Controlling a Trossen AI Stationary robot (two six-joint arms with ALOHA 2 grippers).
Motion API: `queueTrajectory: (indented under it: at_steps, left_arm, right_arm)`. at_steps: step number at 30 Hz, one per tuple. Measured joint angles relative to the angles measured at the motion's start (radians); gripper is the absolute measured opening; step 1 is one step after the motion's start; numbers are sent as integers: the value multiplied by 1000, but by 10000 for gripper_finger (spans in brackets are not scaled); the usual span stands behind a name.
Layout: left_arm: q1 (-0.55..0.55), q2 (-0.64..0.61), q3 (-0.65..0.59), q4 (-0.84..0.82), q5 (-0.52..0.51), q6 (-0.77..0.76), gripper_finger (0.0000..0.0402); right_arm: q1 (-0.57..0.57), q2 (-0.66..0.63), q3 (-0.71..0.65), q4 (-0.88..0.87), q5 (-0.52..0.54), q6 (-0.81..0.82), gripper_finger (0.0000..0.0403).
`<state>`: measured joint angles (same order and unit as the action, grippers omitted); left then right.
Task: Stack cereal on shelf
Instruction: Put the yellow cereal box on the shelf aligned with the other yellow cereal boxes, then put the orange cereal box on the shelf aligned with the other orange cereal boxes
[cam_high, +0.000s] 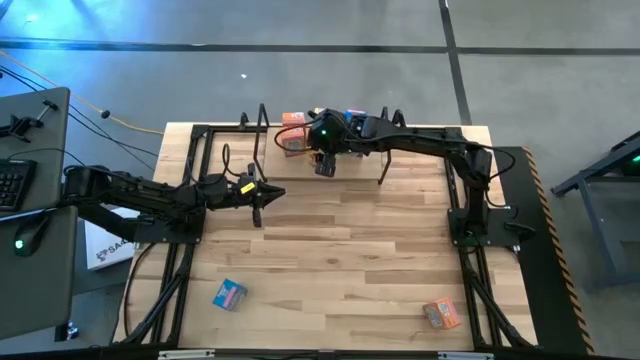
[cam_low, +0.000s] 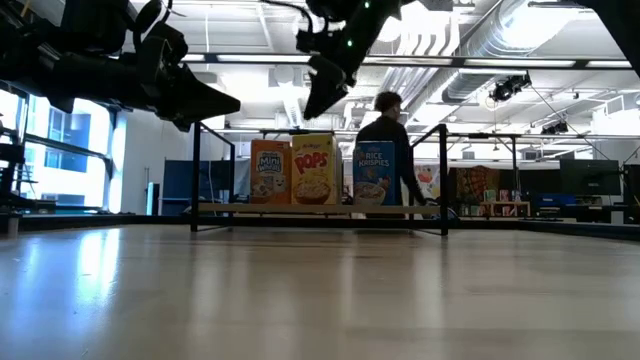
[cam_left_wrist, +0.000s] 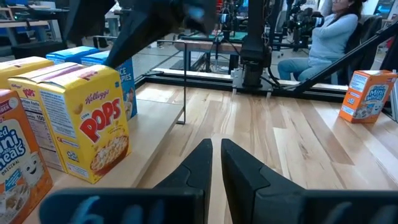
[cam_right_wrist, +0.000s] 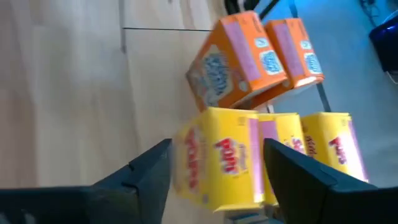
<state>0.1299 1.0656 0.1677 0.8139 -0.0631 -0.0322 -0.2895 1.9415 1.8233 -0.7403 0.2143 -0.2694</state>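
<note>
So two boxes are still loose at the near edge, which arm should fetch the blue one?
Left, probably. The blue cereal box lies on the left arm's side, and the left gripper is free, fingers nearly closed. The right gripper is open over the shelf, nearer the orange box.

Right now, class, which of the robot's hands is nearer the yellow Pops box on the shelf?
Right. The right hand hangs open just over the Pops box; the left hand hovers farther off, in front of the shelf.

Both arms are dark, jointed tubes trailing black cables; the right arm (cam_high: 420, 140) carries a green light, the left arm (cam_high: 150, 192) a yellow mark.
</note>
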Motion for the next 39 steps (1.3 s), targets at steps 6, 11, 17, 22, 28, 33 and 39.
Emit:
queueTrajectory:
  at_steps: [6, 11, 17, 22, 28, 33, 39]
  left_arm:
    - [0, 0, 0, -1, 0, 1, 25]
    - [-6, 0, 0, -2, 0, 8, 16]
    - [-16, 0, 0, -2, 0, 19, 10]
    - [-16, 0, 0, -2, 0, 19, 10]
    - [-16, 0, 0, -3, 0, 18, 9]
    - [-18, 0, 1, -25, 0, 19, 9]
    - [-28, 0, 1, -25, 0, 19, 9]
  right_arm:
    - [43, -1, -28, -11, -23, 34, 125]
    - [35, 0, -125, 41, -21, 66, 13]
    - [14, 0, -188, 105, 28, 92, 33]
    - [7, 0, -190, 129, 40, 89, 22]
    - [32, -16, -184, 132, 67, 64, 2]
    - [89, -111, -304, 339, 62, 67, 0]
    - [122, -207, -647, 794, 21, 158, 0]
